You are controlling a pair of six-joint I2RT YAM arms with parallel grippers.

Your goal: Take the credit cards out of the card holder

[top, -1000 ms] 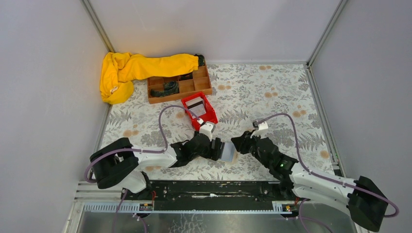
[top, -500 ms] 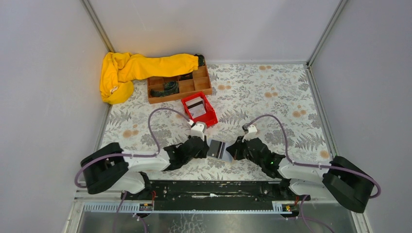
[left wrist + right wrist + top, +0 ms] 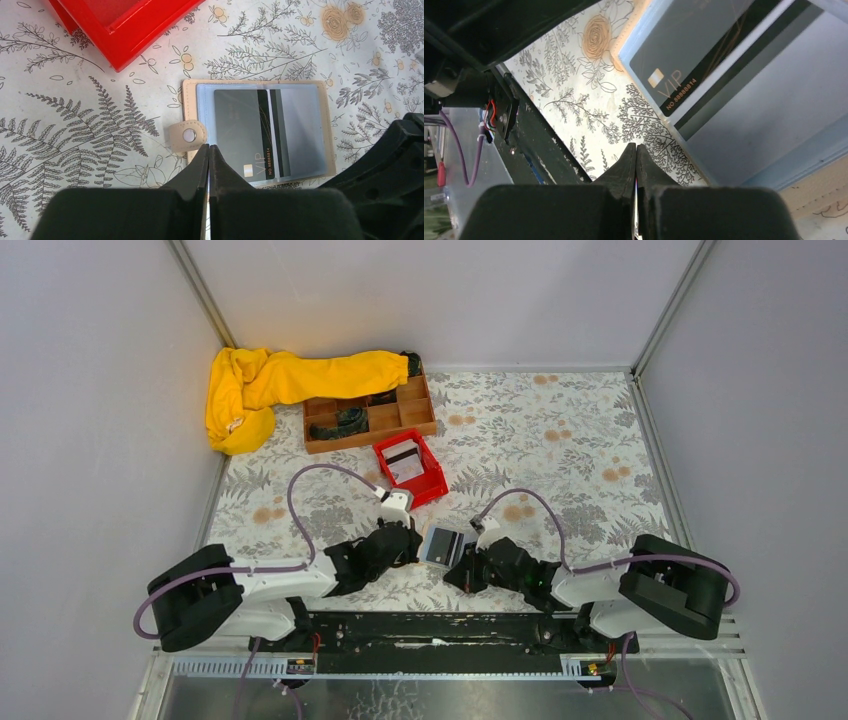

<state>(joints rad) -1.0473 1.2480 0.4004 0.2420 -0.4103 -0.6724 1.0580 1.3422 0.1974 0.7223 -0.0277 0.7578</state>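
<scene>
At the left gripper (image 3: 208,146): fingers pressed flat together, nothing pinched, tips just off the near edge of the card holder (image 3: 305,100), beside its tan snap tab (image 3: 187,136). At the right gripper (image 3: 636,146): likewise pressed together, empty, tips over the floral table (image 3: 589,105) close to the holder's corner. Card holder lying open and flat between the two grippers, slate-blue pocket inside a tan border. In that pocket, credit cards (image 3: 237,125): grey one marked VIP on top, dark stripe of another peeking out beside it. Total count unclear under the hazy sleeve. Holder's lower right corner visible just beside the black right arm in the left wrist view, and cut off by the frame edge in the right wrist view. Further out, red bin (image 3: 410,468) near the holder but apart. Inside it, pale flat piece with a dark band, too small to name. Beyond that, wooden tray (image 3: 368,415) with dark lumps in some compartments, unreadable, back edge partly under yellow cloth (image 3: 280,380).
</scene>
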